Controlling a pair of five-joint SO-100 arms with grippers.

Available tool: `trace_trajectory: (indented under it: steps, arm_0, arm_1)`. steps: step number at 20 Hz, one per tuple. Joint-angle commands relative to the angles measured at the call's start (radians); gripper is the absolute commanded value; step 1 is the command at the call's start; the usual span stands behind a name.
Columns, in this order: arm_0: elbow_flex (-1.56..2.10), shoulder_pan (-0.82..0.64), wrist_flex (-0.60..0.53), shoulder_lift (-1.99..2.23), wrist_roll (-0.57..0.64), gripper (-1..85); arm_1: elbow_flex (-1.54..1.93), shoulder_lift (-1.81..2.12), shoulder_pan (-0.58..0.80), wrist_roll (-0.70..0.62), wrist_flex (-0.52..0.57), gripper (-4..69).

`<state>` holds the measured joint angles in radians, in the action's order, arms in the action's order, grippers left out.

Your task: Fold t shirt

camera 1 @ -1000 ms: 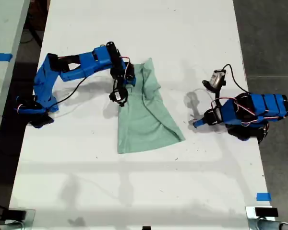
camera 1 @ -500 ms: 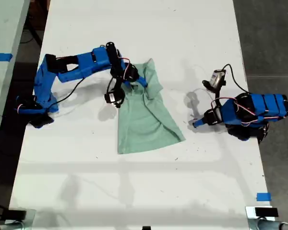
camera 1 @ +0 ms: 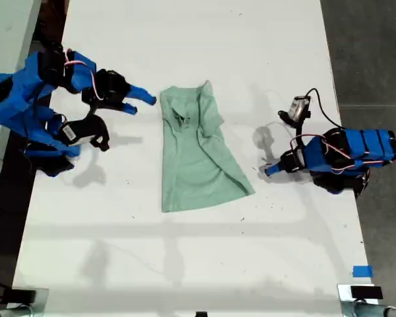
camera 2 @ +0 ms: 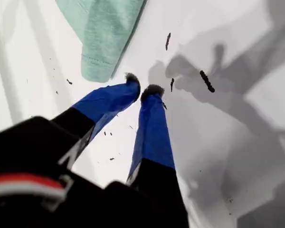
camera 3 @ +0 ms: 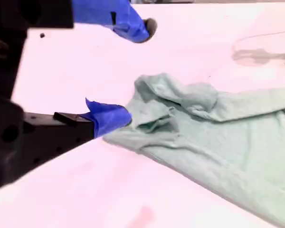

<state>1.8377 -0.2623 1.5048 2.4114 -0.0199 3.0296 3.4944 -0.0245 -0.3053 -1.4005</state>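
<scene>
- While the table [camera 1: 204, 39] carried everything, its white top served as the flat bed that a fold needs, and the t shirt [camera 1: 195, 155] lay about midway along it, between the two arms in the exterior view.
- The t shirt lay as a long narrow strip, seemingly with its sides already turned in, its collar end bunched and wrinkled and its hem end flatter; I judged that a fold across its length was what remained.
- My second gripper [camera 3: 133, 71] hung above the table on the exterior view's left of the t shirt, just off the collar end and touching no cloth, its jaws spread wide with nothing between them; that spacing left the cloth free to settle and gave room to come in again.
- My first gripper [camera 2: 143, 89] rested low on the table on the exterior view's right of the t shirt, apart from the cloth, with a hemmed corner lying just beyond its fingertips [camera 2: 132, 80]; the tips were pinched nearly together on nothing, a parked pose that kept it out of the way.
</scene>
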Motion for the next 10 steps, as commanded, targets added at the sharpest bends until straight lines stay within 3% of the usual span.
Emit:
trace_trajectory:
  steps: [1,5,6,8,10]
  arm_0:
    - [0.423,0.179,-0.170,0.334,-0.204,18.2]
    - [1.117,0.397,-0.509,1.127,-0.351,6.0]
    - [1.120,0.408,-0.534,1.058,-0.357,5.9]
    - [1.229,0.423,-0.620,1.101,-0.357,14.9]
    - [1.313,0.396,-0.643,1.127,-0.337,14.9]
  arm_1:
    - [0.060,0.008,-0.002,-0.012,0.021,4.9]
    - [0.060,0.008,0.000,-0.009,0.021,5.3]
    - [0.060,0.008,0.000,-0.006,0.021,5.3]
    - [0.060,0.008,0.003,-0.008,0.021,5.4]
    - [0.060,0.008,0.002,-0.002,0.021,5.3]
